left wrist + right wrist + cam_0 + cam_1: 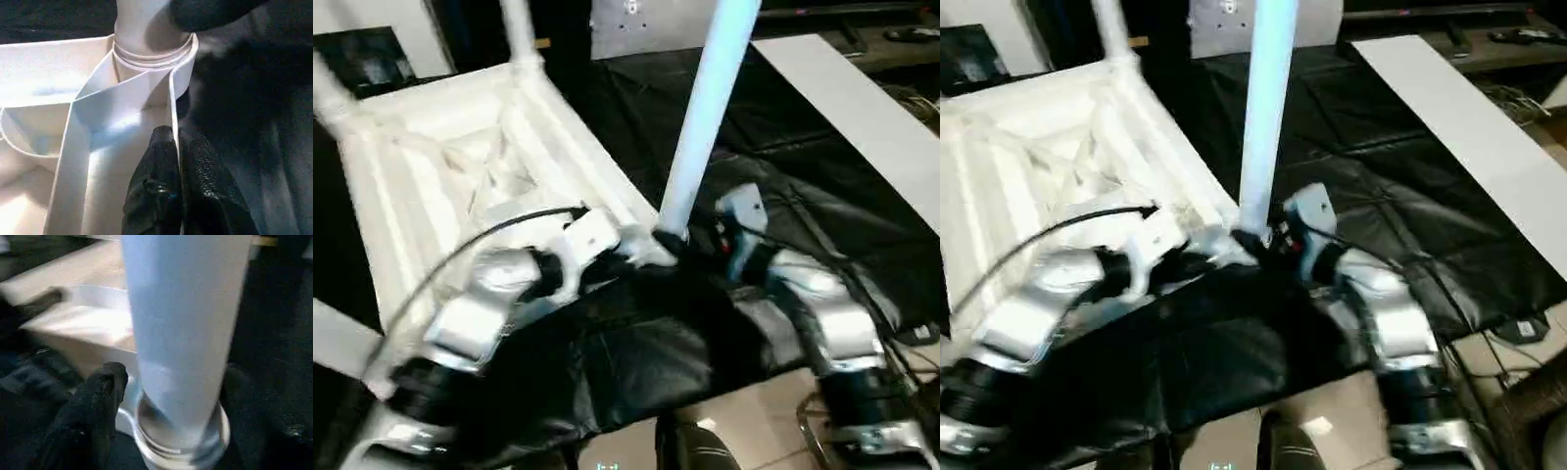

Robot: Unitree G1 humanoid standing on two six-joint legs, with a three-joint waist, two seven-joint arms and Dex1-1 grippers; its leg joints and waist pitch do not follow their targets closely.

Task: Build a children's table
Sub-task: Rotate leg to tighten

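The white children's table top (460, 166) lies upside down on the black worktable, its ribbed underside facing up. Legs stand in its far corner (519, 29) and left corner (328, 93). A third long leg (705, 117) rises tilted from the near corner socket (146, 54). My right gripper (690, 243) is open around this leg's base, with black fingers (98, 396) on either side just above the socket ring. My left gripper (175, 142) is shut on the top's thin rim wall (172, 98), right beside that socket.
Black cloth (783, 127) covers the worktable, and a long white board (862, 108) lies along its right side. The cloth's front edge drops to a pale floor (754, 421). A black cable (460, 245) arcs over my left forearm.
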